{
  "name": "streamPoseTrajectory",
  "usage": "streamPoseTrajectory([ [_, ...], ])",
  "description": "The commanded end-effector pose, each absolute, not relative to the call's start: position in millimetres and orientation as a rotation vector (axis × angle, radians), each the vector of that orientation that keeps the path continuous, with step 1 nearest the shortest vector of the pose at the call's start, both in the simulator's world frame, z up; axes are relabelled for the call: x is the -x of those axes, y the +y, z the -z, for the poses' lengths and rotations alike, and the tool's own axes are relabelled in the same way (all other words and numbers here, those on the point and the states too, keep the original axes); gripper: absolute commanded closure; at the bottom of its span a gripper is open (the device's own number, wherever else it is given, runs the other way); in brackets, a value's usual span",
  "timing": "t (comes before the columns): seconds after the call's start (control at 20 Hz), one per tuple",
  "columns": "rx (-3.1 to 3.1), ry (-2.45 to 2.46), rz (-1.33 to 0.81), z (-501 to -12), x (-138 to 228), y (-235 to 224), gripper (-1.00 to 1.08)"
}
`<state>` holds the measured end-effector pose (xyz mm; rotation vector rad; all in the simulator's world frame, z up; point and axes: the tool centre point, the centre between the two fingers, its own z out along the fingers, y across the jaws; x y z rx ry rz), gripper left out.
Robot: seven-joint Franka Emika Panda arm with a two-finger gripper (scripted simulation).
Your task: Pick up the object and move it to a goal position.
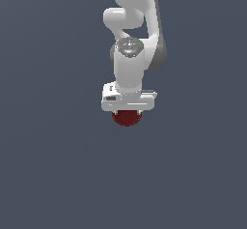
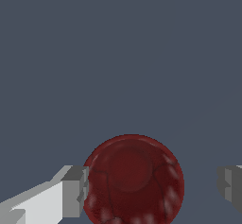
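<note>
Exterior view, object: small dark red round bowl-like object point(image 1: 127, 118) sits directly under the white two-finger gripper point(image 1: 128, 113), half hidden by the hand body.
Exterior view, surface: plain grey-blue floor point(image 1: 53, 165); no goal marker visible.
Exterior view, arm pose: white Panda arm point(image 1: 129, 68) hangs straight down, wrist vertical, hand low over the object.
Wrist view, object: round, shallow, faintly ribbed rim; no long axis, so approach angle looks unimportant.
Wrist view, key relation: object lies between the fingers but off-centre, touching or just beside one grey fingertip point(image 2: 75, 192), well apart from the other.
Wrist view, gripper state: jaws spread wide, nothing clamped.
Judgement: closing should centre it, then lift.
</note>
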<state>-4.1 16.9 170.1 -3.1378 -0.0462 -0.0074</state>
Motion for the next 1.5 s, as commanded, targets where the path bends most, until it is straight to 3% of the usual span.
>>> streamPoseTrajectory([
  [0.0, 3.138, -0.046, 0.007, -170.1, 4.1, 16.9, -0.20],
  [0.8, 3.131, -0.038, -0.044, -161.5, 10.1, 0.3, -0.20],
  [1.45, 2.973, -0.094, -0.210, -122.3, 29.3, -31.5, -0.20],
])
